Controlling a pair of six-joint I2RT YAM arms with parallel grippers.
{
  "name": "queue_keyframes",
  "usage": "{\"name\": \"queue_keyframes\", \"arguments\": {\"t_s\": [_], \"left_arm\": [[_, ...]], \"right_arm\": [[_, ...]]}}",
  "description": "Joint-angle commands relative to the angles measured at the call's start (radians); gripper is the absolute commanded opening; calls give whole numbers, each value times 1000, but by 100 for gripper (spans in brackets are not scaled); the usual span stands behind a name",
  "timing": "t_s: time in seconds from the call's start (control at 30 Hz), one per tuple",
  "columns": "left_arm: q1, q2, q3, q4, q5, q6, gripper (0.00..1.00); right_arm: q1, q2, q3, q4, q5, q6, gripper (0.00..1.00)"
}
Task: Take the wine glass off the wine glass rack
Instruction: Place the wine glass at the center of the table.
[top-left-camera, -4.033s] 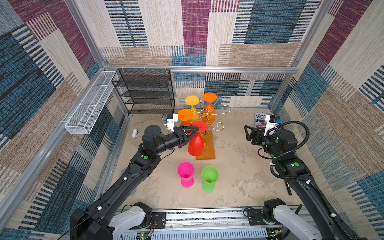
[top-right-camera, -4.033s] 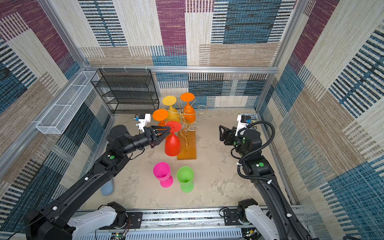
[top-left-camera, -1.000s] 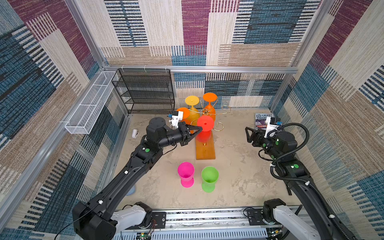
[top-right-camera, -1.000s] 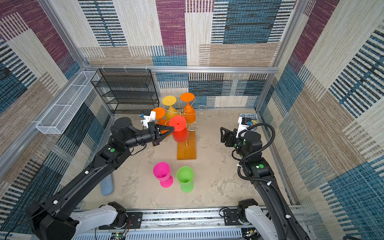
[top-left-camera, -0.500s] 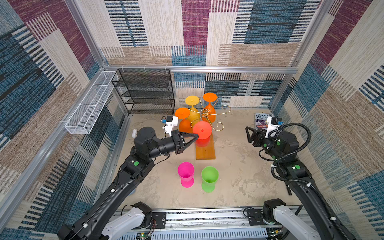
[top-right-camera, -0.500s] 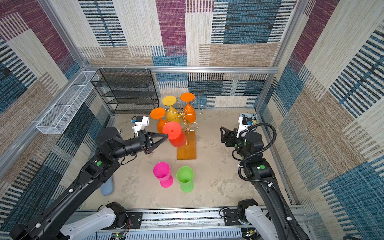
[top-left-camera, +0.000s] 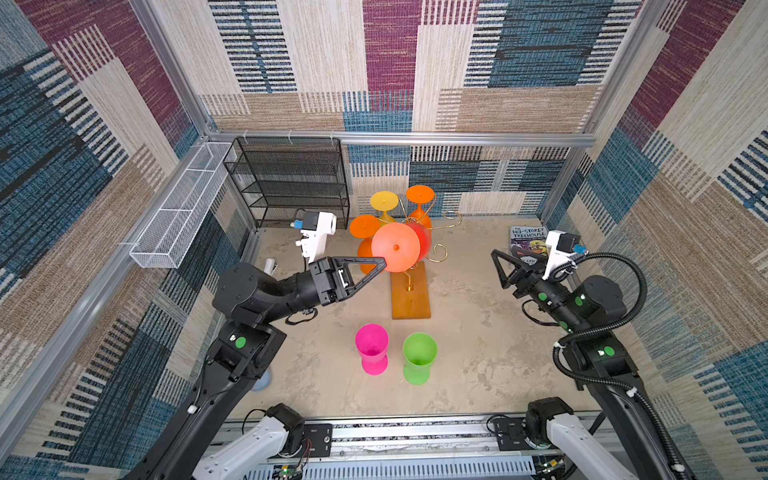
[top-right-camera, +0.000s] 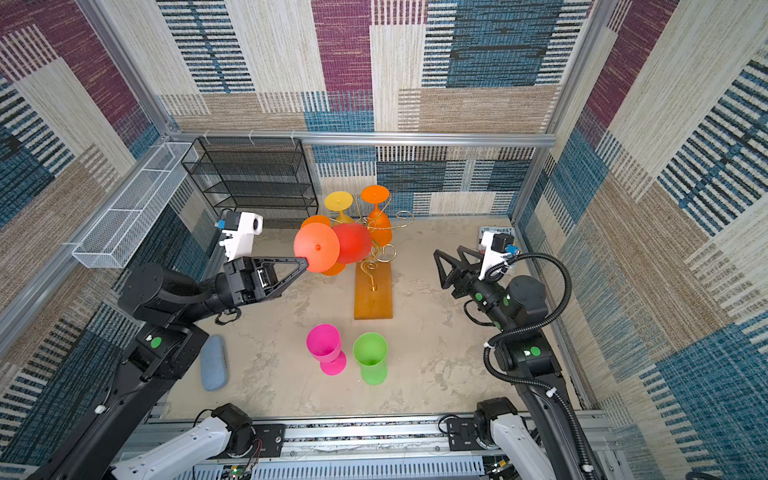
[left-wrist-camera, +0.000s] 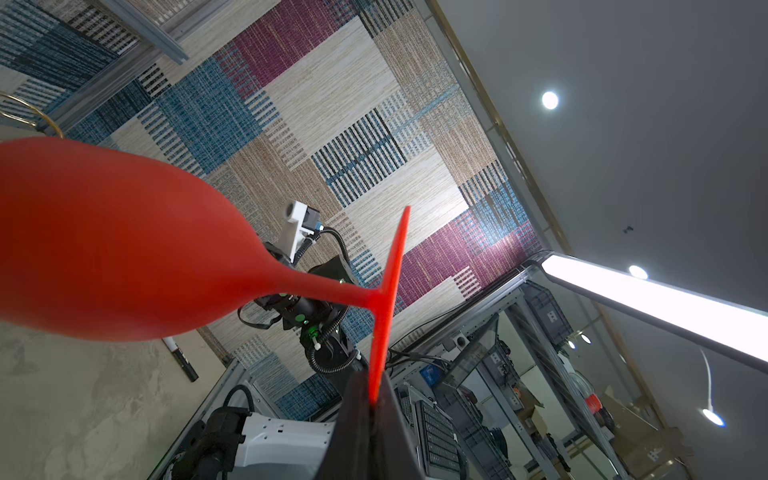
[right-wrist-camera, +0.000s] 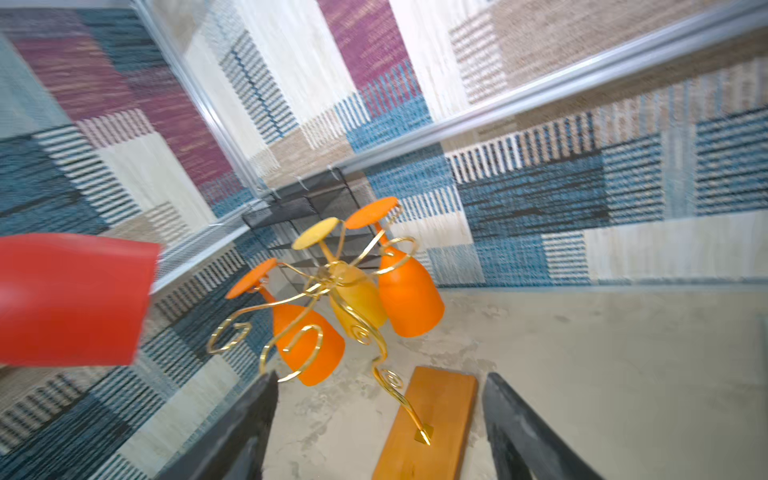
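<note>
Wine glass (top-left-camera: 422, 243) in red plastic, one of six glasses in view, hangs in the air on its side beside the wine glass rack (top-left-camera: 411, 299). The right wrist view shows its bowl (right-wrist-camera: 70, 299) apart from the gold scroll arms. The left end effector (top-left-camera: 384, 262) is clenched on the rim of its round foot. The left wrist view shows the thin disc pinched edge-on between the two black fingers (left-wrist-camera: 353, 415), with the stem running off to the bowl.

Three glasses hang upside down on the rack: two orange glasses (top-left-camera: 365, 226) (top-left-camera: 420, 194) and one yellow glass (top-left-camera: 384, 200). In both top views the red foot and bowl cover part of the nearer orange one and some of the wire. The rack's orange-brown wooden base lies flat on the table (top-left-camera: 478, 340).

Two more glasses stand upright on the table near the front end of that base, a pink glass (top-left-camera: 372, 347) and a green glass (top-left-camera: 419, 355), close together but not touching.

The right end effector (top-left-camera: 505, 255) is released, fingers spread and nothing between them, well apart from the rack and facing it.

One book (top-left-camera: 528, 241) lies in the far corner behind it. A black mesh shelf unit (top-left-camera: 291, 183) stands against the back wall and a white wire basket (top-left-camera: 178, 208) hangs on the left wall. In a top view a blue-grey oblong pad (top-right-camera: 214, 368) lies by the left arm.
</note>
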Motion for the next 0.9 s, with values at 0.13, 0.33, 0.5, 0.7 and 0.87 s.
{"name": "queue_keyframes", "arguments": {"t_s": [0.13, 0.33, 0.5, 0.7, 0.87], "left_arm": [[-30, 215, -43, 786, -33, -312, 0], [-123, 374, -37, 1035, -90, -414, 0], [-154, 428, -52, 1117, -121, -451, 0], [-155, 409, -70, 1131, -129, -445, 0], [-160, 396, -81, 1122, -127, -440, 0]], "right_arm": [[0, 39, -61, 489, -370, 258, 78], [0, 97, -94, 742, -436, 352, 79], [0, 110, -105, 877, -434, 381, 78], [-1, 105, -72, 767, -389, 277, 78], [0, 121, -69, 756, -354, 245, 78]]}}
